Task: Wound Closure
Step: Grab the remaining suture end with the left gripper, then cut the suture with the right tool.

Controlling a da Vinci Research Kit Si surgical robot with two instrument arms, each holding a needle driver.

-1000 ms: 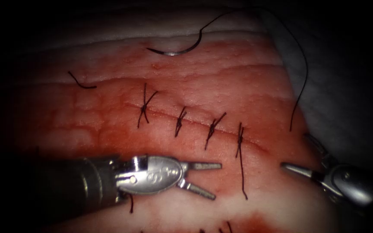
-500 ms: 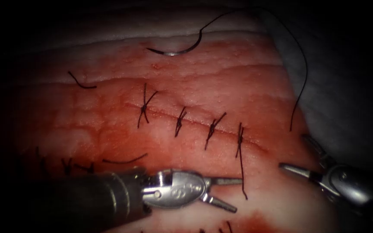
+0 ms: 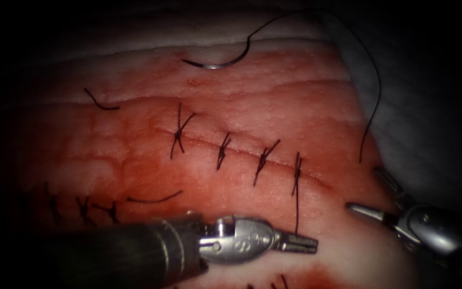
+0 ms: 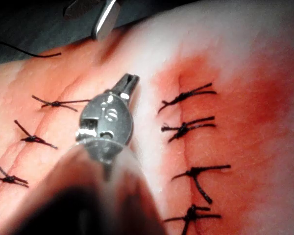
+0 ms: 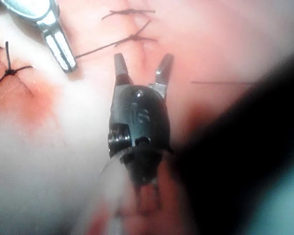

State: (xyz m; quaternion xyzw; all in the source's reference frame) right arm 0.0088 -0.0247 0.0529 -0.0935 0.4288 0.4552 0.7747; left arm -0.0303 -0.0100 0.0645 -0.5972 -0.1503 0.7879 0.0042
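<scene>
— Tissue (image 3: 274, 107) is lying flat under both tools, and the cut (image 3: 241, 150) is running across it on a slant, with four knotted stitches (image 3: 223, 150) crossing it. What is worrying you?

— The long tail (image 3: 297, 208) hanging from the rightmost stitch. The left tool (image 3: 311, 245) is sitting on the near side of the cut, by its right end, and its fingers (image 3: 295, 243) are pressing together on the end of that tail. I judge that any hard tug there is risking a loosened knot, or thread sawing into the tissue.

— And the right tool (image 3: 375, 195)?

— It is waiting off the right end of the cut with its fingers (image 5: 120, 63) spread wide, gripping nothing. If it is coming in to trim, a cut too near the knot is the danger.

— Where is the needle (image 3: 215, 64)?

— It is lying loose on the far side of the cut, toward the left, near the tissue's edge, not in the tissue, and neither tool is holding it. Its thread (image 3: 378, 91) is looping off the tissue to the right. Being unguarded, it could be slipping off the edge or snagging a shaft.
</scene>
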